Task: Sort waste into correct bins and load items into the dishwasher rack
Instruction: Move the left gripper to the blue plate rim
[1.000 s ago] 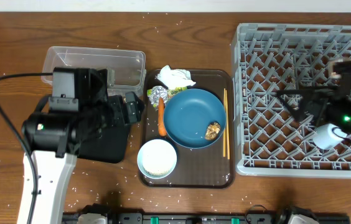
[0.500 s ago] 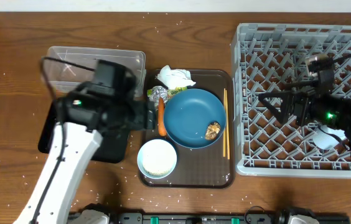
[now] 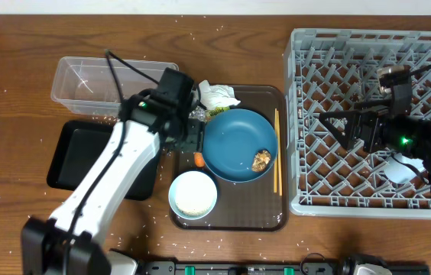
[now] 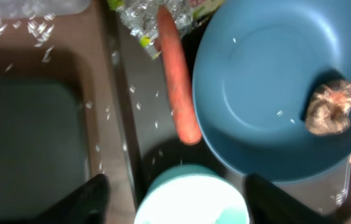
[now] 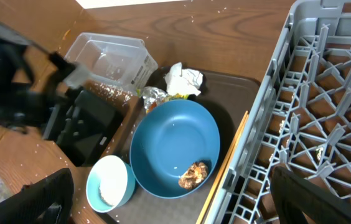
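Rice-strewn wooden counter (image 3: pixel 238 19). Left claw (image 4: pixel 177 186) spread, empty, low over the brown serving tray (image 3: pixel 265 218), with the orange carrot piece (image 4: pixel 177 84) just ahead against the blue plate (image 4: pixel 269 93) and the white bowl (image 4: pixel 191 202) beneath. Right claw (image 3: pixel 336 128) wide, empty, above the dishwasher rack (image 3: pixel 299 202). Likely fault: a fingertip catching plate or bowl, rolling the carrot away.

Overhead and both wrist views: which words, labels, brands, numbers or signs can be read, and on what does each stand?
None can be read in any view.
Yellow-green wrapper beside the crumpled white tissue: any print is too small and blurred to read.
Grey plastic lattice rack and round blue plate: no markings visible.
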Available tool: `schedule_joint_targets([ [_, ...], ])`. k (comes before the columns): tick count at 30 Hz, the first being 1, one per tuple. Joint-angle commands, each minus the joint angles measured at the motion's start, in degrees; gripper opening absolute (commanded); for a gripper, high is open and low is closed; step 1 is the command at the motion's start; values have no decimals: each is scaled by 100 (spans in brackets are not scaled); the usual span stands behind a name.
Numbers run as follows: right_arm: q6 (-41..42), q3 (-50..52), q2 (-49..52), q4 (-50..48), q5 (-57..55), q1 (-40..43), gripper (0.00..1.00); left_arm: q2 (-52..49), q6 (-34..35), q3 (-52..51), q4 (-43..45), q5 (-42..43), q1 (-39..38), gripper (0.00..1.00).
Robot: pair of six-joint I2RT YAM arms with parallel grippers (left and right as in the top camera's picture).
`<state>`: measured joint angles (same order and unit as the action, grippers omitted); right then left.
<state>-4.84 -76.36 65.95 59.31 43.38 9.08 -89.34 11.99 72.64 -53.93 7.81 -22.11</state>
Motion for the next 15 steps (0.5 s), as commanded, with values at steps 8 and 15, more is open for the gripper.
schedule_joint_targets([
  [8,127,2,7,7,-9,-33,93,-1180,-9,-55,417,330,-273,43],
  [15,140,2,7,4,-11,-33,92,-1545,-9,-55,807,778,-409,43],
])
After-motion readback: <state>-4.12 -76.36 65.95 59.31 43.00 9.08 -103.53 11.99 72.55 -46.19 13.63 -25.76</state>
